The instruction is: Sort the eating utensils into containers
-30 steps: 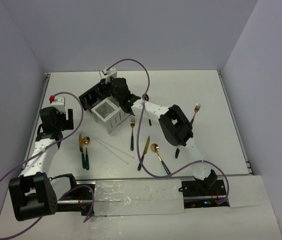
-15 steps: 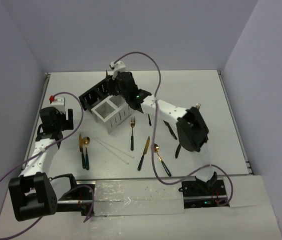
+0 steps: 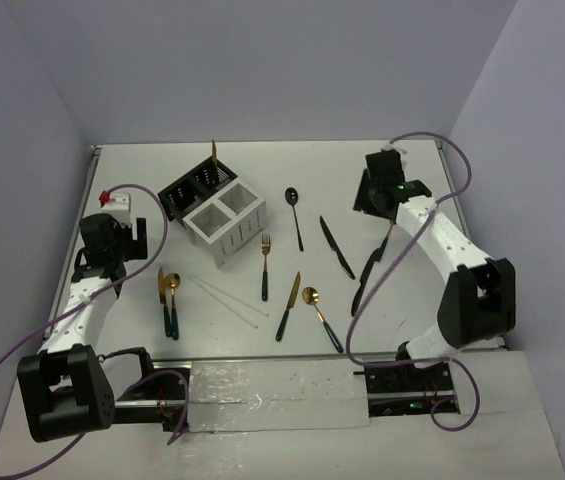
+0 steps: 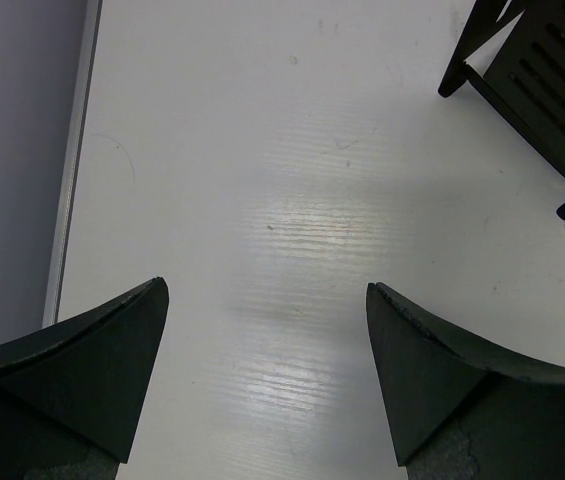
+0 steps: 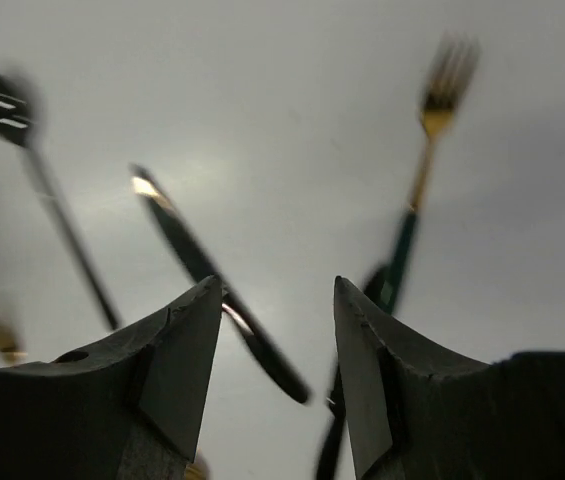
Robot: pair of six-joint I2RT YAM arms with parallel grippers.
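The right gripper (image 5: pixel 277 300) has swung from the black box (image 3: pixel 184 190) to the far right, jaws apart, empty, above a black knife (image 5: pixel 190 250); the left gripper (image 4: pixel 267 300) jaws stand wide apart.

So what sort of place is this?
Probably a robot lab bench, not a kitchen: two arms bolted to a white table, plain walls around it, cutlery laid out beside two boxes.

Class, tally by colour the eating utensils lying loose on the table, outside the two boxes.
Gold-headed utensils with dark green handles: 6, counting the fork seen from the right wrist
All-black utensils: 3
Thin white chopsticks: 2
Total: 11
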